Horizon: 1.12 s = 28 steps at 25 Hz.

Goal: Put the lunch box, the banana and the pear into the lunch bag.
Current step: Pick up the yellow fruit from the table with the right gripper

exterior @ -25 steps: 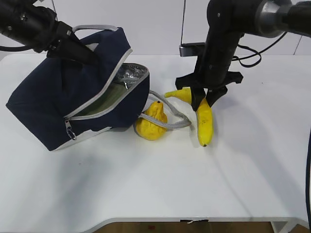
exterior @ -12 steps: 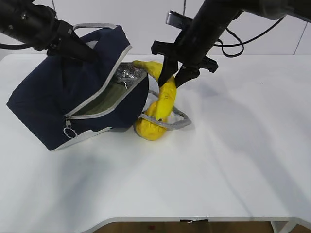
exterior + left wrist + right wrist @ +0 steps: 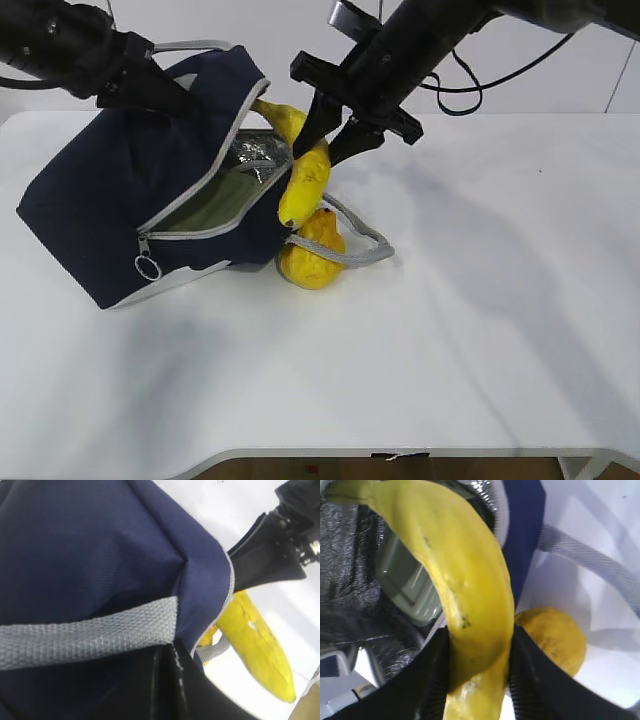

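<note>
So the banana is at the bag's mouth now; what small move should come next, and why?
Probably carry the banana a little further over the lunch bag's opening and lower it before releasing. The right gripper grips it, one end at the rim, the other hanging outside above the pear. The left gripper holds the bag.

- Lunch box (image 3: 412, 592): only a sage-green corner shows inside the lunch bag (image 3: 110, 200).
- Left pincer: shut on the bag's top fabric.
- Pear (image 3: 312, 255): partly covered by the bag's grey strap (image 3: 355, 240).
</note>
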Tool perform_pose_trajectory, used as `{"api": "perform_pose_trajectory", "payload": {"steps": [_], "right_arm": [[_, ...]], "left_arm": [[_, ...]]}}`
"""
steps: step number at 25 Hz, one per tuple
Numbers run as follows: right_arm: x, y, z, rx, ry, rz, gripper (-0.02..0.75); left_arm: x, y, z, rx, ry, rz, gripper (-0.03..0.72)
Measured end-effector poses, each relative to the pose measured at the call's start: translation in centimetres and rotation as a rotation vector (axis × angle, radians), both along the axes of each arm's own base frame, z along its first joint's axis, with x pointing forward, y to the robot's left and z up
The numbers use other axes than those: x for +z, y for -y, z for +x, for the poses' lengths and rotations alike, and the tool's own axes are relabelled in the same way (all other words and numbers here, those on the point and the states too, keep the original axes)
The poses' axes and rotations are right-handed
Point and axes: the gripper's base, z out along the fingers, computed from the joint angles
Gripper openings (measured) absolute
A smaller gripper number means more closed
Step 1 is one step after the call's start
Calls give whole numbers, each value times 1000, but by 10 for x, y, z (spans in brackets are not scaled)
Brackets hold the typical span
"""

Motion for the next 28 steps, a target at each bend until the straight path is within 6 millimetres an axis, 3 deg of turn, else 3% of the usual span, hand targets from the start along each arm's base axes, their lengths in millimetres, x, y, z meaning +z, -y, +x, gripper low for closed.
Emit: {"api": "perform_pose_trajectory", "payload": {"steps": [10,21,28], "right_arm": [[-5,-12,16,-31,142,94,270],[-21,-47,19,-61,202,167,270],[-35,-55,22,-89,177,211,302]], "left_arm": [[2,2,0,12,-9,-42,-7],[4,3,0,14,-16,-69,-7],[4,3,0,11,-19,-69,-7]]}}
